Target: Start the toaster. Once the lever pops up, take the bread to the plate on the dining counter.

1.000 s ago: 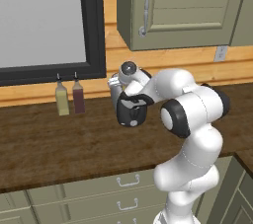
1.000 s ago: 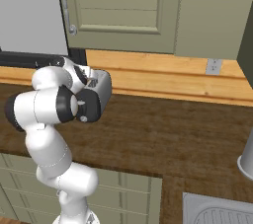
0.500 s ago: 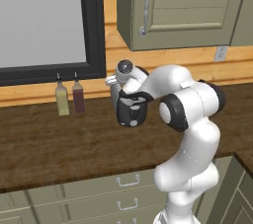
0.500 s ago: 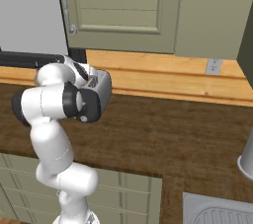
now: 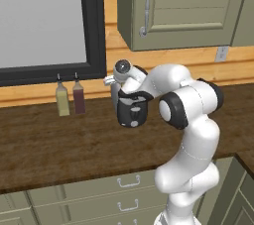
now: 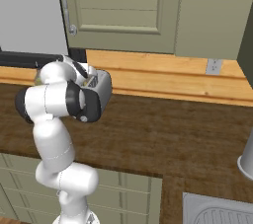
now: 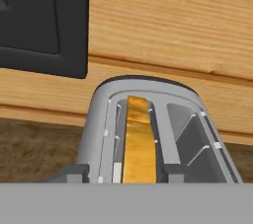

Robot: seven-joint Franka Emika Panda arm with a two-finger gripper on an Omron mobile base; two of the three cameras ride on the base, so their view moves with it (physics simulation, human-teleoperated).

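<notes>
The toaster (image 7: pixel 148 129) stands on the dark wooden bench (image 5: pixel 59 144), close to the orange wood wall strip (image 7: pixel 163 25) behind it. In the hand view its silver top has two long slots side by side. The bread (image 7: pixel 138 144) stands upright in the left slot, a golden-tan slice seen from its edge; the right slot shows only thin wire guides. In the left base view the black end panel of the toaster (image 5: pixel 132 113) faces the camera, and the rest of its body is hidden behind the white arm (image 5: pixel 191 120). In the right base view the toaster (image 6: pixel 100 86) shows as a silver body just beside the dark wrist joint.

The end effector (image 5: pixel 124 78) is directly above the toaster, pointing down at it. Its fingers are hidden by the hand and the toaster, so I cannot tell whether they are spread or pressed together, or whether they touch the bread.

To the left of the toaster, near the wall, two small bottles (image 5: pixel 69 98) stand side by side, one yellowish and one dark red. Above them is a window with a black frame (image 5: pixel 92 21). An olive cabinet door with a silver handle (image 5: pixel 188 8) hangs above the toaster. Below the bench there are olive drawers with silver handles (image 5: pixel 129 182).
</notes>
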